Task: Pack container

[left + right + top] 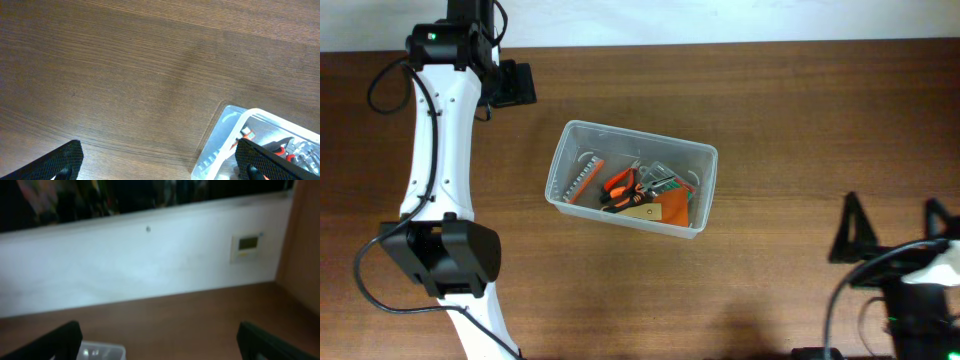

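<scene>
The left gripper [157,160] stood wide open and empty, the container [557,172] just beside one fingertip, near corner foremost. The right gripper [890,228], likewise spread and empty, lay well apart; its blurred view apparently showed the container at the bottom edge. The left arm was nearer.

The left arm [438,150] is wearing long white shells between bulky black joint housings, with small dark screws dotting the upper link. A green light [432,37] is glowing on its top housing, and thin black cables [370,92] are looping off it. The right arm [938,266] is showing white over black too. The left gripper's fingers [62,160] are showing matte black, finely grid-textured faces.
</scene>
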{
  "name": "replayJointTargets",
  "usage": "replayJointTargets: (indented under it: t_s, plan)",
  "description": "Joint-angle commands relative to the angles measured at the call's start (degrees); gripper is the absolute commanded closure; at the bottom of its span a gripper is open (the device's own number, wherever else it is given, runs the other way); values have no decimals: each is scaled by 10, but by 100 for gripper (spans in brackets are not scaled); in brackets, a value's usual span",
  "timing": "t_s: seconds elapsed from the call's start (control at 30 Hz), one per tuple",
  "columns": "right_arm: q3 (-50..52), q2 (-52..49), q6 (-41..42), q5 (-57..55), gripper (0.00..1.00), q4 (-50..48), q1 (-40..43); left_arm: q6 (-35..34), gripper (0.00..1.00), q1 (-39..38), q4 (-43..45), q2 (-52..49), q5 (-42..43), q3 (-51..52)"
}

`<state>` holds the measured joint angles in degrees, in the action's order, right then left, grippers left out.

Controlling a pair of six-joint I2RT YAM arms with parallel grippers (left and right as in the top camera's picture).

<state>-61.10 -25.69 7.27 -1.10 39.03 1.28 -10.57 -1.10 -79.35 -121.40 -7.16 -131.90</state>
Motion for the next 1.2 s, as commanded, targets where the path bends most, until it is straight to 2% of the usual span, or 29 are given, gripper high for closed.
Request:
replayJointTargets:
  t_s: [0.0, 0.2, 0.43, 1.17]
  plan:
    - [139, 63, -3, 39, 1, -87, -5, -7, 1, 3, 0, 4, -6, -11]
    - [295, 147, 7, 52, 1, -205, -5, -7, 1, 3, 0, 4, -6, -11]
    - [403, 211, 8, 52, 1, -276, -5, -7, 1, 3, 0, 4, -6, -11]
    - [600, 255, 28, 50, 1, -414, -5, -7, 1, 3, 0, 4, -6, -11]
